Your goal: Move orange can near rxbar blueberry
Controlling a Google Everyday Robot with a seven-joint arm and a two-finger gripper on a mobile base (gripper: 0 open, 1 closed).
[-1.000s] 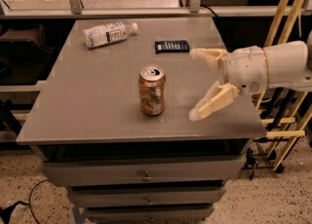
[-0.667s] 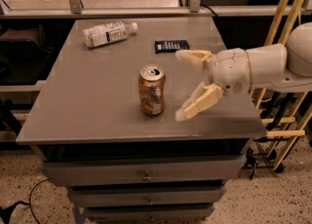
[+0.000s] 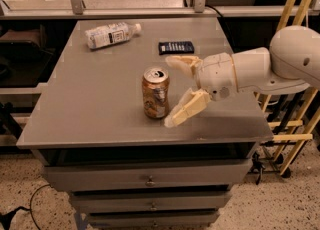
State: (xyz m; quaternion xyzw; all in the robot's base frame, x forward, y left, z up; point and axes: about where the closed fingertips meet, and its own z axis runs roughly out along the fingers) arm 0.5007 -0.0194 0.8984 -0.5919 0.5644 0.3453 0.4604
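Observation:
The orange can (image 3: 155,93) stands upright near the middle of the grey table (image 3: 90,109), silver top up. The rxbar blueberry (image 3: 176,47), a flat dark navy bar, lies behind it toward the table's far edge. My gripper (image 3: 172,92) comes in from the right, open, just right of the can. One finger (image 3: 181,64) is high, near the level of the can's top, and the other finger (image 3: 186,109) is low, close to the can's base. The can is not between them; it stands just beside the fingertips.
A clear plastic bottle (image 3: 110,34) with a white label lies on its side at the far left of the table. Drawers (image 3: 150,179) sit under the tabletop. A yellow ladder-like frame (image 3: 295,124) stands to the right, behind my arm (image 3: 270,66).
My gripper has moved left across the table toward the can, from well to its right to right beside it. The can, bar and bottle have not moved.

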